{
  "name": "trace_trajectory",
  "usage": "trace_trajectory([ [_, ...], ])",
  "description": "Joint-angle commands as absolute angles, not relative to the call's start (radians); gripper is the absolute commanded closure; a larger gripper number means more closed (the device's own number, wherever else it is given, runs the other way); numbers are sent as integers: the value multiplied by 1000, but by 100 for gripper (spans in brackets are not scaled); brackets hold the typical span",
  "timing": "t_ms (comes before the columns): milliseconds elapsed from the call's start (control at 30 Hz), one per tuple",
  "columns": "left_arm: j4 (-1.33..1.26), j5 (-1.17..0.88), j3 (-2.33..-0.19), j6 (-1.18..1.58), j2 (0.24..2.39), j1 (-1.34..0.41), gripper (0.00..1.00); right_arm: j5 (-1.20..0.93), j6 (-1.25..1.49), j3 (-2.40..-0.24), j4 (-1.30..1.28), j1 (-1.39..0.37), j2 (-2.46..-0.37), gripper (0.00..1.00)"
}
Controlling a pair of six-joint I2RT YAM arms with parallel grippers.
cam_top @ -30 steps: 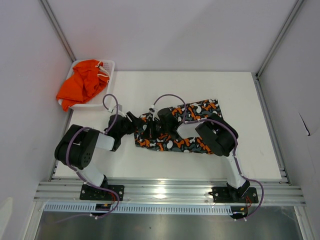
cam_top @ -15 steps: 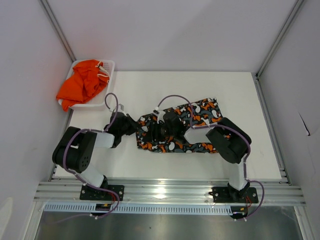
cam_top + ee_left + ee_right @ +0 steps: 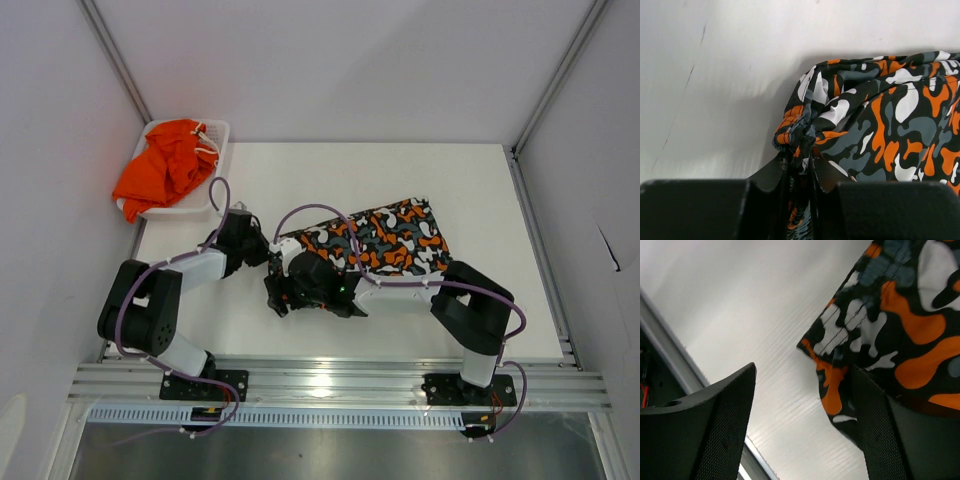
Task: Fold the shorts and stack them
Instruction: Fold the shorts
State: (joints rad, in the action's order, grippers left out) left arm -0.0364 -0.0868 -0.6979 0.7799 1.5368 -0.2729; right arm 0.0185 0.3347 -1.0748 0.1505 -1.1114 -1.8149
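Observation:
The patterned shorts (image 3: 385,238) lie bunched right of the table's middle, blotched orange, black, white and grey. My left gripper (image 3: 264,250) is at their left end, shut on a gathered fold of the fabric (image 3: 801,150), which runs down between the black fingers. My right gripper (image 3: 280,296) hovers just in front of that end, open. In its wrist view a corner of the shorts (image 3: 832,390) hangs close to the right finger (image 3: 885,435), apart from the left one. The plain orange shorts (image 3: 165,165) sit heaped in the white basket (image 3: 218,130).
The basket stands at the table's back left corner, against the left wall. An aluminium rail (image 3: 340,380) runs along the near edge by the arm bases. White walls close in the table on three sides.
My right gripper opened, let go of the patterned shorts and drew back toward the near edge. My left gripper shut on their left end. The shorts stayed about the same length.

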Motion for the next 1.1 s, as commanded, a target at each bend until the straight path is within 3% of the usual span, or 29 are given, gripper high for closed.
trace_trajectory([
  [0, 55, -74, -718, 819, 1479, -279, 100, 268, 310, -1164, 52, -1150, -1835, 22],
  [33, 60, -72, -716, 830, 1473, -279, 100, 308, 319, -1176, 43, -1161, -1848, 17],
  [167, 101, -60, -710, 845, 1447, -279, 100, 512, 342, -1261, -53, -1209, -1911, 13],
  [333, 124, -61, -703, 854, 1410, -279, 100, 552, 357, -1342, -109, -1210, -1997, 12],
  [467, 147, -57, -701, 867, 1393, -279, 100, 537, 367, -1339, -94, -1210, -2022, 13],
  [667, 205, -58, -739, 859, 1407, -279, 100, 506, 379, -1321, -74, -1206, -2046, 25],
  [867, 239, -49, -793, 816, 1428, -279, 100, 356, 388, -1218, 54, -1183, -1930, 15],
  [1067, 307, -11, -868, 746, 1457, -279, 100, 175, 426, -1060, 158, -1091, -1701, 15],
])
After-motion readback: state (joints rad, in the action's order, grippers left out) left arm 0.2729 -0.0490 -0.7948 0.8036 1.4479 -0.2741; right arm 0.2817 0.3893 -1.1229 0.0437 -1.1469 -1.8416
